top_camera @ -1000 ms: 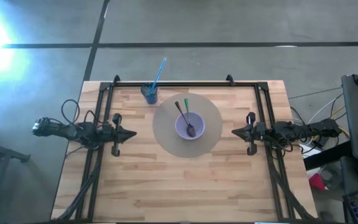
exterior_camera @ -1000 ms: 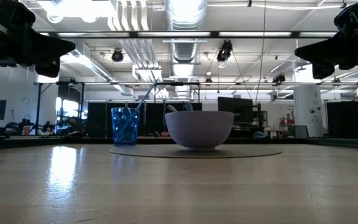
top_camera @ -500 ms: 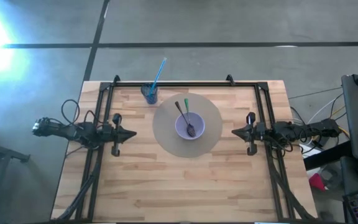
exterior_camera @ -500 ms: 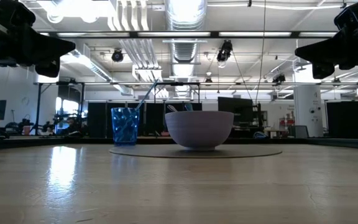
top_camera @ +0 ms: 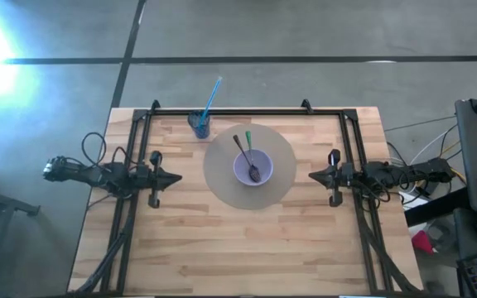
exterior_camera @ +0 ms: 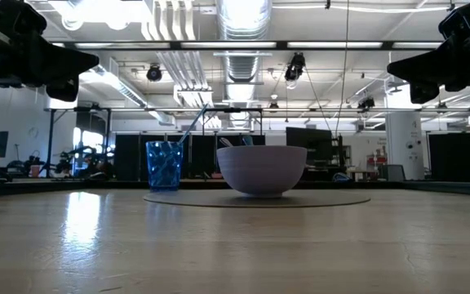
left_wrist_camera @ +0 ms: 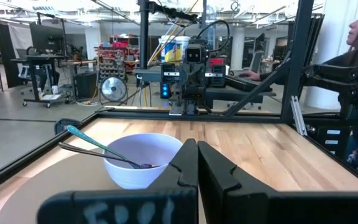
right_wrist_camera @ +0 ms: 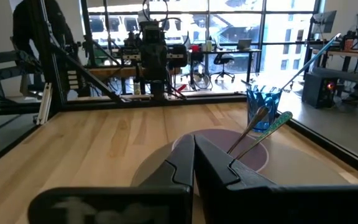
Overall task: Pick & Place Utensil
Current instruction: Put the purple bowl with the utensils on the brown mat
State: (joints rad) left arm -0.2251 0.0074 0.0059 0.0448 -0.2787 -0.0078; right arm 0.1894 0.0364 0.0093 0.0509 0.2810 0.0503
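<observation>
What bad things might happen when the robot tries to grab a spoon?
The two utensils lean together in the purple bowl, so a grab might catch both or tip the bowl. The blue cup with its tall straw stands close by and could get knocked over.

Grey concrete floor (top_camera: 305, 33), ceiling ducts (exterior_camera: 239, 20)

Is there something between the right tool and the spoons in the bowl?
Nothing visible. Bare table lies between the shut right tool and the bowl, where the spoons lean; the cup stands off to the far side.
</observation>
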